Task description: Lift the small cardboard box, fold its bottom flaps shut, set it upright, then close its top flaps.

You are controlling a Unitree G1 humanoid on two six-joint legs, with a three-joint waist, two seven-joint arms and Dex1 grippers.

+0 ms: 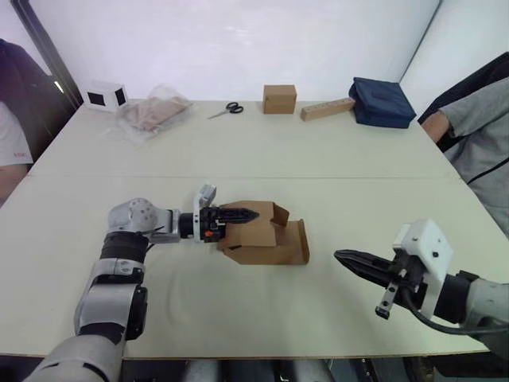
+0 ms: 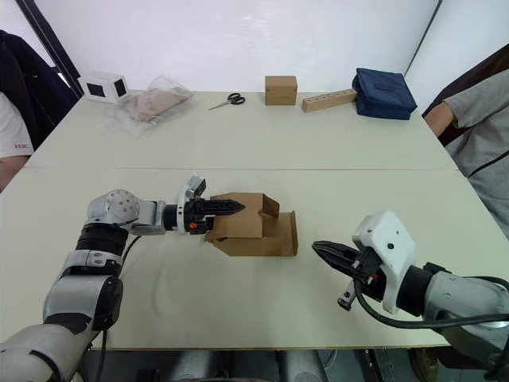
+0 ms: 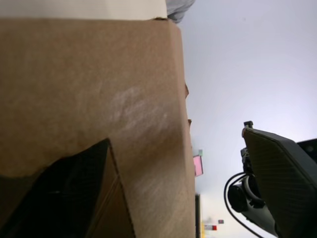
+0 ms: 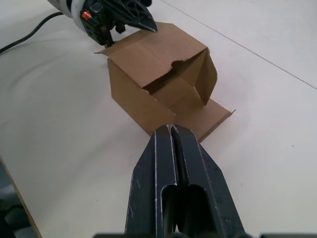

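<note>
1. Brown corrugated card is what we see first: the small plain cardboard box (image 1: 256,231) lies on its side on the white table (image 1: 334,159), its long axis running from the left gripper (image 1: 238,215) toward the right gripper (image 2: 328,251).
2. Its open end points at the right gripper, with one flap flat on the table and another flap standing up beside the opening.
3. We see the left gripper reaching over the box's upper panel from the closed end, one black finger on top and one at the wall below, straddling that panel.
4. The right gripper hovers apart from the box, facing its open end, fingers pressed together and holding nothing.
5. Well beyond both grippers, at the far table edge, sit a brown cardboard cube (image 1: 279,99) and black-handled scissors (image 1: 227,110).
</note>
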